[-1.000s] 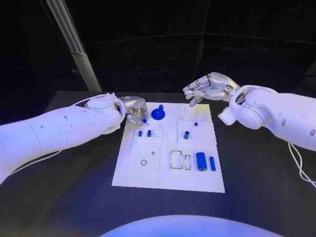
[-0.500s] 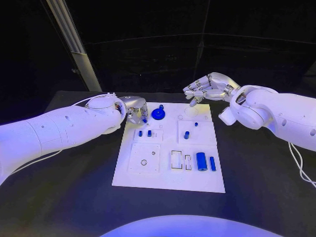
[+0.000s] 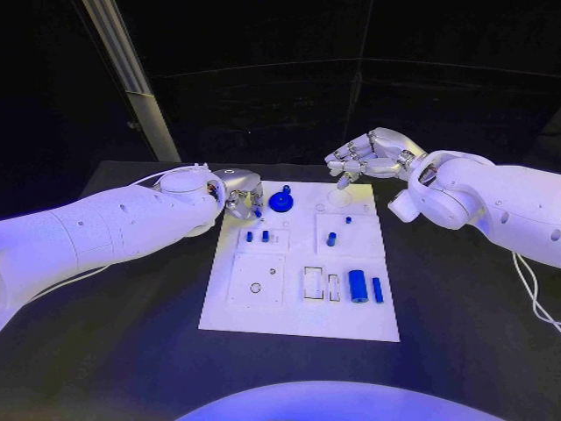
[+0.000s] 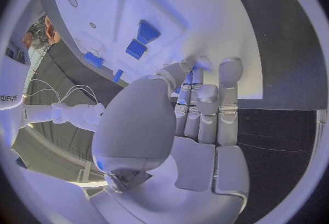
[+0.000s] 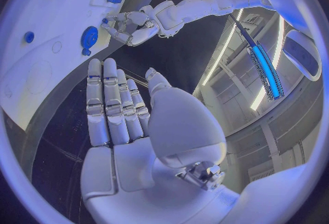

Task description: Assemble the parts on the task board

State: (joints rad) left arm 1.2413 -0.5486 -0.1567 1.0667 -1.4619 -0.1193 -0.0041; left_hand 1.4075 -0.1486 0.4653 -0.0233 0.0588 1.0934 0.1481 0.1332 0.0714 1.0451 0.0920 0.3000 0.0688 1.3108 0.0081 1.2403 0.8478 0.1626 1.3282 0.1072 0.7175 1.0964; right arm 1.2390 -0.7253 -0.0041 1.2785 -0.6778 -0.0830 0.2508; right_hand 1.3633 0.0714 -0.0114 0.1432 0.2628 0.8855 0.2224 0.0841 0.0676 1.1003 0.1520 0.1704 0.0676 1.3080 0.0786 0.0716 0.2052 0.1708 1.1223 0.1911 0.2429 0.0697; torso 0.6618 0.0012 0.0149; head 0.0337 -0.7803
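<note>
The white task board (image 3: pixel 230 316) lies in the middle of the black table. At its far left corner my left hand (image 3: pixel 237 194) has its fingers curled down, and a small blue peg (image 3: pixel 257 211) shows at its fingertips (image 4: pixel 203 63). The right wrist view shows the same left hand (image 5: pixel 131 25) with a blue tip (image 5: pixel 105 21). Beside it stands a blue gear (image 3: pixel 280 203) (image 5: pixel 89 36). My right hand (image 3: pixel 374 156) hovers over the board's far edge with straight fingers (image 5: pixel 109 98) and holds nothing.
On the board stand two short blue pegs (image 3: pixel 257 236), another peg (image 3: pixel 331 239), a thick blue cylinder (image 3: pixel 357 287) and a slim blue bar (image 3: pixel 377 290). White recesses (image 3: pixel 314 282) lie beside them. A cable (image 3: pixel 534 303) trails on the table at the right.
</note>
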